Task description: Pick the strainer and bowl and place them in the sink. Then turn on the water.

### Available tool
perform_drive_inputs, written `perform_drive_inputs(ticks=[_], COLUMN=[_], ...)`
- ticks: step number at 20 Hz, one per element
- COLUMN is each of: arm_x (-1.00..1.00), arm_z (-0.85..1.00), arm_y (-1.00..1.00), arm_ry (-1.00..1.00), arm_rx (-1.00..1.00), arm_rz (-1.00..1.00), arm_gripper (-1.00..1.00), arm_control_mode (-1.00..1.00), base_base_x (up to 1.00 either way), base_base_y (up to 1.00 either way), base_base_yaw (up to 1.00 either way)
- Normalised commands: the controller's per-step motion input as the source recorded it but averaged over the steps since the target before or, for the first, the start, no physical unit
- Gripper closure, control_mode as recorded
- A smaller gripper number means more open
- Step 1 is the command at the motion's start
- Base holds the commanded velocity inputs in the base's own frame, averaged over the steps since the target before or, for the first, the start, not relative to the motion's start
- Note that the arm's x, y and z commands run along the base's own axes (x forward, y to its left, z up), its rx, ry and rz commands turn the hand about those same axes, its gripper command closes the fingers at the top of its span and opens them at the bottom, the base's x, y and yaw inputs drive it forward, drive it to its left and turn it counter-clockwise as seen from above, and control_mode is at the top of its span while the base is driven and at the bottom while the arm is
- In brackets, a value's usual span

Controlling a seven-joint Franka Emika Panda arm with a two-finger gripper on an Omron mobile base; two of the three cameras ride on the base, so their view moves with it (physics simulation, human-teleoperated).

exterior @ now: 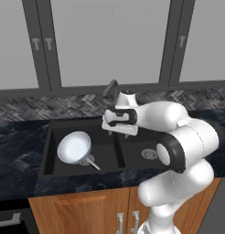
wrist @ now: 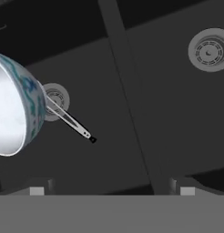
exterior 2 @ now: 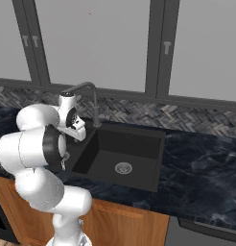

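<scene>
The black double-basin sink (exterior: 50, 137) holds the white bowl (exterior: 74, 147), which lies tilted in the left basin. In the hand view the bowl (wrist: 16, 107) shows its blue-green outer wall. The strainer's thin handle (exterior: 92, 163) sticks out from under the bowl toward the front; its mesh basket is hidden behind the bowl, and the handle (wrist: 70, 120) crosses the left drain. My gripper (exterior: 122, 132) hangs open and empty over the divider between the basins, just right of the bowl. Its fingertips (wrist: 36, 189) stand wide apart. The water is out of view.
The dark gooseneck faucet (exterior: 109, 87) rises behind the sink, close behind my hand (exterior 2: 76, 130). The right basin has a bare round drain (exterior 2: 123, 167). Dark marble counter (exterior 2: 201, 163) runs to both sides. Grey cabinet doors and a patterned backsplash stand behind.
</scene>
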Motion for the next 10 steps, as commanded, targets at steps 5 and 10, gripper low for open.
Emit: perform_drive_inputs(ticks=[5, 10], arm_x=[-0.50, -0.45], arm_z=[0.30, 0.26], arm_y=[-0.65, -0.67], arm_ry=[0.00, 0.00], arm_rx=[-0.05, -0.03], arm_rz=[0.02, 0.04], arm_gripper=[-1.00, -1.00], arm_control_mode=[-1.00, -1.00], base_base_x=[0.00, 0.00], base_base_y=[0.00, 0.00], base_base_yaw=[0.00, 0.00])
